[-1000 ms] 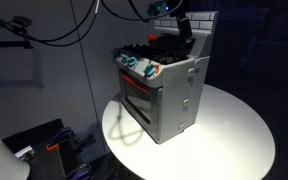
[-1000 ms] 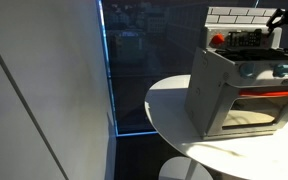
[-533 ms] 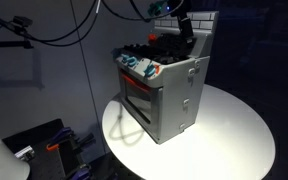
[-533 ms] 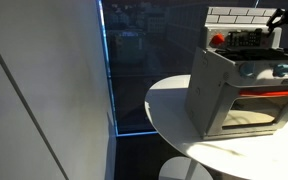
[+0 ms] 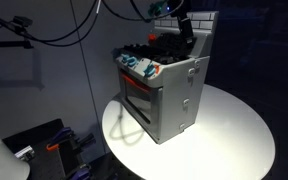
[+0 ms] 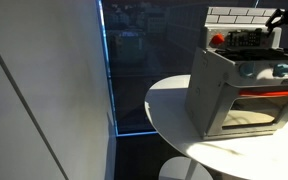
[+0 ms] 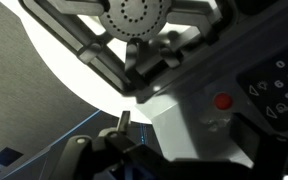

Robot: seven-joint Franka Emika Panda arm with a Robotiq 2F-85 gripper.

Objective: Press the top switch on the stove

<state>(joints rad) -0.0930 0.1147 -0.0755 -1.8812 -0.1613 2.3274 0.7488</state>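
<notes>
The small grey stove (image 5: pixel 170 96) stands on a round white table (image 5: pixel 234 135) and shows in both exterior views (image 6: pixel 227 95). It has teal-and-orange knobs (image 5: pixel 140 67), black burners and a white brick-pattern back panel (image 6: pixel 239 16). My gripper (image 5: pixel 184 30) hangs over the back of the stove top, close to the back panel; in an exterior view it is cut off at the right edge (image 6: pixel 278 22). In the wrist view its fingers (image 7: pixel 147 68) are wide open, holding nothing, near a round red switch (image 7: pixel 222 101) on the grey stove surface. Contact with the switch cannot be judged.
Black cables (image 5: pixel 44 35) hang at the back. A black robot stand with orange parts (image 5: pixel 46 145) sits beside the table. A large pale wall panel (image 6: pixel 44 90) fills one side. A dark button panel (image 7: pixel 279 85) lies beside the red switch.
</notes>
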